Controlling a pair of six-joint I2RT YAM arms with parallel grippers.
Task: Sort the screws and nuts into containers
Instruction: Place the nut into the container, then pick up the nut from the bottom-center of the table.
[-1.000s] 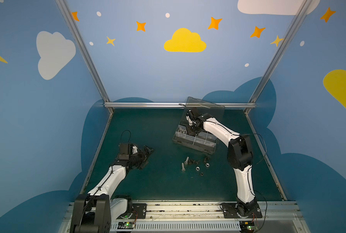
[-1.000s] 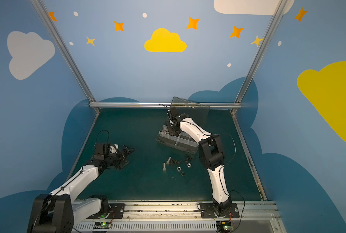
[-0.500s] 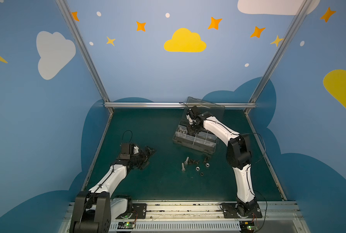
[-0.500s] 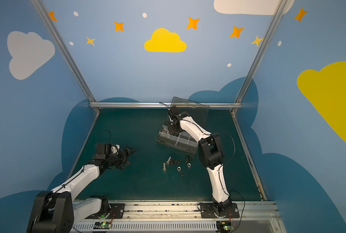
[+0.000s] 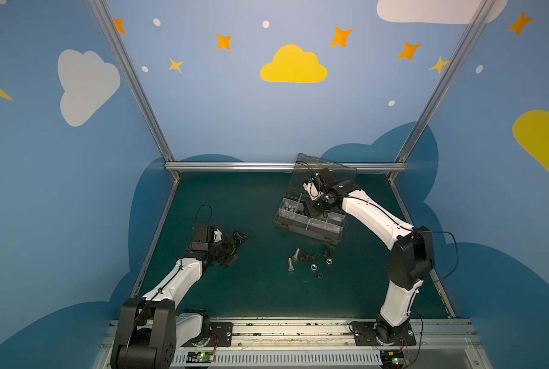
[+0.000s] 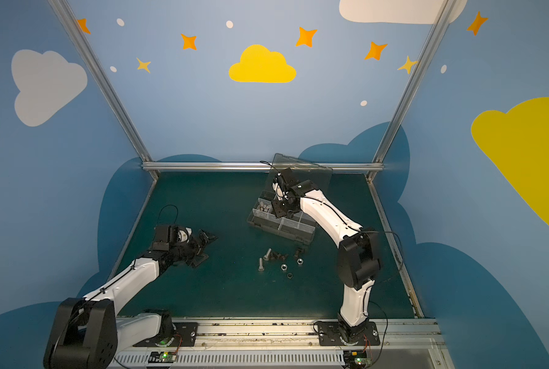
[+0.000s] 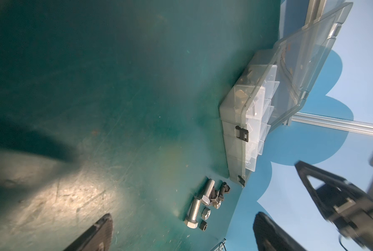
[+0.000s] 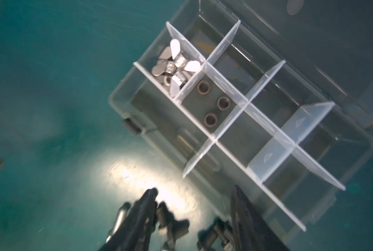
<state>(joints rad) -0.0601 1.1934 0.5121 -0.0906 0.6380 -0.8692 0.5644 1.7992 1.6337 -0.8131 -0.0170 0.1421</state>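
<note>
The clear organizer box point(image 5: 308, 228) point(image 6: 281, 229) stands at the back right of the mat with its lid point(image 5: 327, 172) raised. My right gripper point(image 5: 308, 211) point(image 8: 193, 190) hangs over it, open and empty. In the right wrist view, silver wing nuts point(image 8: 177, 65) fill an end compartment and three dark nuts point(image 8: 217, 103) lie in the adjoining one. Loose on the mat in front lie two silver bolts point(image 5: 295, 254) point(image 7: 194, 211), black screws point(image 5: 308, 255) point(image 8: 168, 219), silver nuts point(image 5: 313, 266) point(image 7: 206, 212) and a black nut point(image 5: 320, 274). My left gripper point(image 5: 236, 249) point(image 7: 182, 216) is open, left of the pile.
Blue walls with aluminium posts point(image 5: 282, 166) close in the green mat point(image 5: 251, 287) at the back and sides. The arm bases sit on a rail point(image 5: 282, 332) along the front edge. The other box compartments look bare.
My right gripper's jaws have spread apart above the box. My left gripper has drifted a little to the right, toward the loose pile, still open.
</note>
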